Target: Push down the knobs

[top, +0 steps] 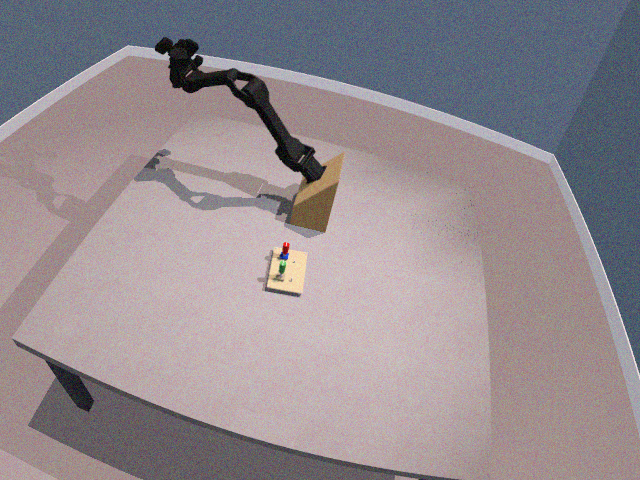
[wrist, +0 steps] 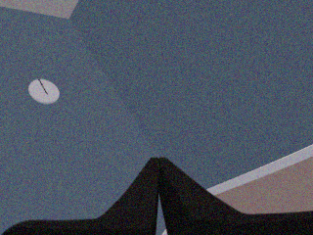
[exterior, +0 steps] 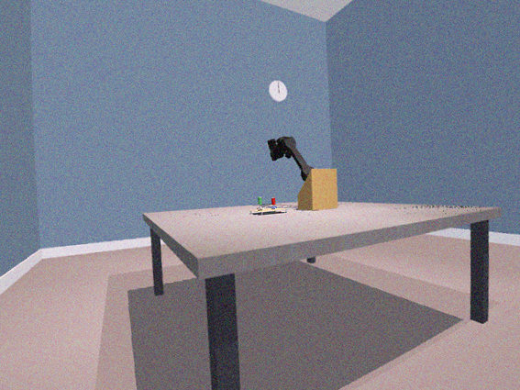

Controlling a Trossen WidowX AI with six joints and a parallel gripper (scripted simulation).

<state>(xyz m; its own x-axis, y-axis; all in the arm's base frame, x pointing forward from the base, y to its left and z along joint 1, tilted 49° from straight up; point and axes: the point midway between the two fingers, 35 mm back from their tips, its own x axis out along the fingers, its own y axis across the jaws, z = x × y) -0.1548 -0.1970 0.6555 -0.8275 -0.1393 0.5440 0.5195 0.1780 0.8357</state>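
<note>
The pale yellow circuit board (top: 298,272) (exterior: 267,210) stands low on the table. An upright red knob (top: 285,248) (exterior: 273,201) stands above the blue potentiometer (top: 284,256) near one corner. An upright green knob (top: 282,267) (exterior: 260,200) stands above a pale potentiometer on the same side of the board. In the exterior view both knobs show raised above the board; the exact gaps are too small to tell. My gripper (wrist: 157,164) is shut and empty, its fingertips touching in the wrist view. It is high above the table, well away from the board and both knobs.
A wooden wedge-shaped block (top: 318,198) (exterior: 324,189) carries the arm's base, close behind the board in the top view. The arm reaches up and to the left from it. A round clock (exterior: 278,90) (wrist: 44,91) hangs on the wall.
</note>
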